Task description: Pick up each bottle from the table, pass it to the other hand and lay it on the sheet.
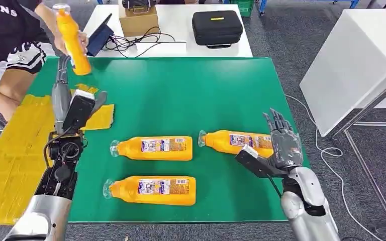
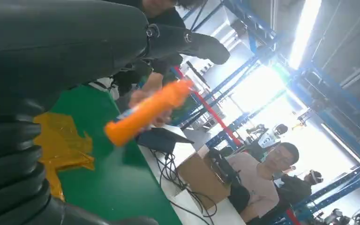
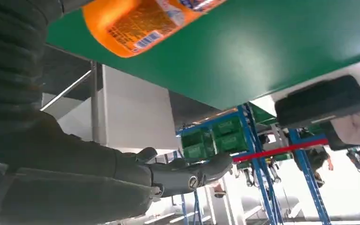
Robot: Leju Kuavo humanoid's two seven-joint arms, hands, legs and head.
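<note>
At the far left of the head view a yellow sheet [image 1: 10, 155] lies over the left edge of the green desk [image 1: 191, 90]. A person [image 1: 10, 40] stands at that far corner, and their hand [image 1: 80, 42] holds an orange bottle [image 1: 73, 40] upright in the air above the desk. Below it the robot's left hand [image 1: 60, 95] reaches up toward that bottle, its fingers apart and nothing in them. On the desk three more orange bottles lie on their sides, caps pointing left: one near the front edge [image 1: 153, 190], one just behind it [image 1: 153, 148], and one further right [image 1: 236, 141]. The right hand [image 1: 281, 138] hovers at the base end of that third bottle, fingers straight and spread, empty. Behind the green desk a white desk [image 1: 171, 30] carries a black case [image 1: 217, 27] and a cardboard box [image 1: 138, 20].
</note>
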